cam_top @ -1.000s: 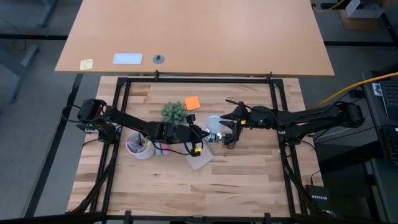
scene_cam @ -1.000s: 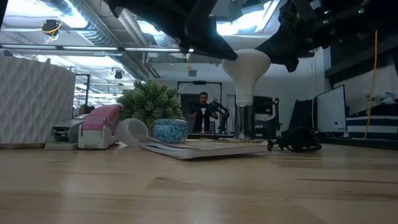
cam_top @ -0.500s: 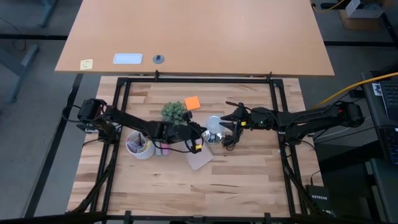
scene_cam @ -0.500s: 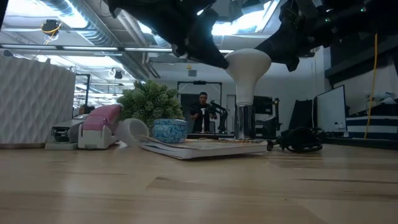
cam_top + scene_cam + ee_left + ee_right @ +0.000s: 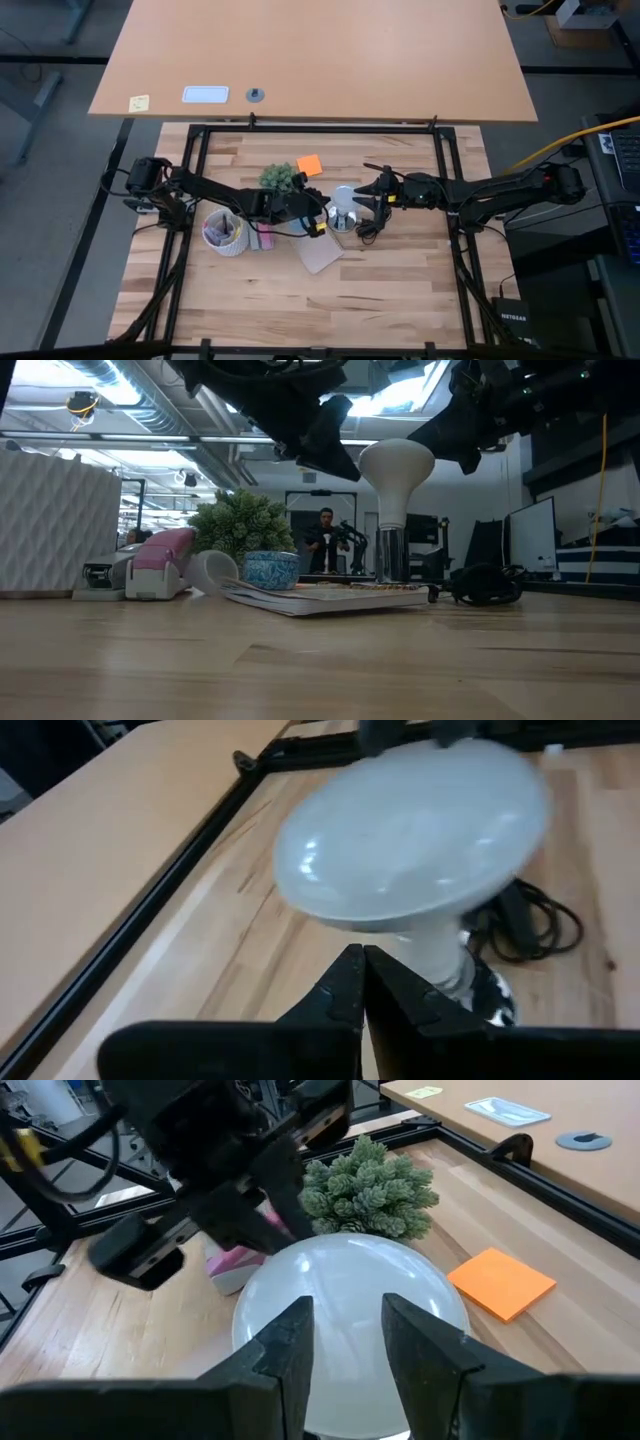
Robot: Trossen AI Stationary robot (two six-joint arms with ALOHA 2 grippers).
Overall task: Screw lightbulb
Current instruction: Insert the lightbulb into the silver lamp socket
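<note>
The lightbulb (image 5: 343, 200) stands upright near the table's middle, its frosted globe (image 5: 397, 462) up and its neck down in a shiny silver socket (image 5: 392, 556) with a black cord (image 5: 482, 586). My left gripper (image 5: 360, 970) is shut, on the bulb's left side, with its tips just under the globe's rim by the neck. My right gripper (image 5: 345, 1342) is open on the bulb's right side. Its two fingers point at the globe (image 5: 345, 1295) from close by, and their gap is narrower than the globe. My left gripper's shut fingertips (image 5: 352, 962) come slanting down from the table's left and stand at the underside of the globe, where it narrows to the neck (image 5: 430, 955). I cannot tell whether they touch. My right gripper's open fingers (image 5: 292, 1338) stand at the globe's right side, and I cannot tell whether they touch it.
A small green plant (image 5: 280, 178) and an orange note (image 5: 309, 165) lie just beyond the bulb. A white cup (image 5: 224, 235), a pink object (image 5: 160, 562), a blue bowl (image 5: 273, 570) and a flat book (image 5: 322, 255) lie to its left and near side. A person (image 5: 327, 540) stands far behind.
My left gripper has gone a little toward the table's far edge along the bulb's left side. The bulb stands as before.
</note>
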